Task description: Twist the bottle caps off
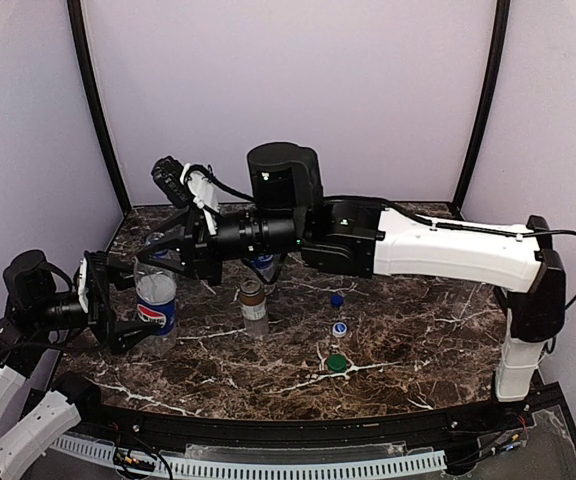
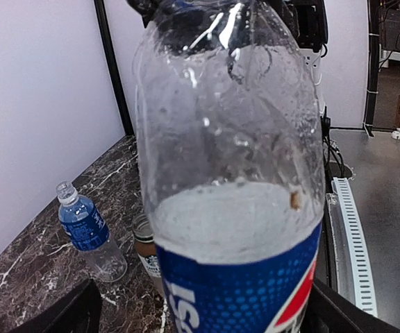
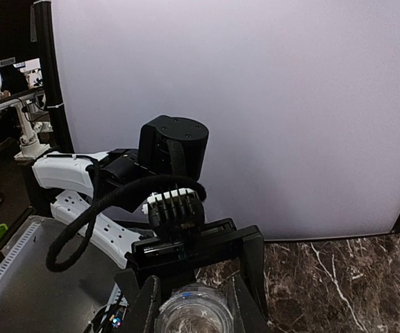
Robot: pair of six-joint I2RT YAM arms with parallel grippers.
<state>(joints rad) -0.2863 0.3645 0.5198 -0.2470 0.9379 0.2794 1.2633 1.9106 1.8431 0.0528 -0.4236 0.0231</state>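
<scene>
My left gripper [image 1: 138,306] [image 2: 200,318] is open around the lower body of a clear bottle with a red-white-blue logo [image 1: 156,285] [image 2: 228,139]. My right gripper [image 1: 171,255] [image 3: 194,302] reaches across from the right, with its fingers [image 3: 245,295] closed on this bottle's top [image 3: 193,318]. The white cap cannot be made out. A blue cap [image 1: 337,298], a blue cap with a white top [image 1: 340,328] and a dark green cap [image 1: 337,363] lie loose on the table. A short brown bottle [image 1: 254,305] [image 2: 143,244] and a blue-label bottle [image 1: 264,264] [image 2: 83,225] stand open.
The marble table [image 1: 418,350] has purple walls behind and on both sides. My right arm [image 1: 448,250] spans the table's middle above the open bottles. A black rail [image 1: 298,440] runs along the near edge.
</scene>
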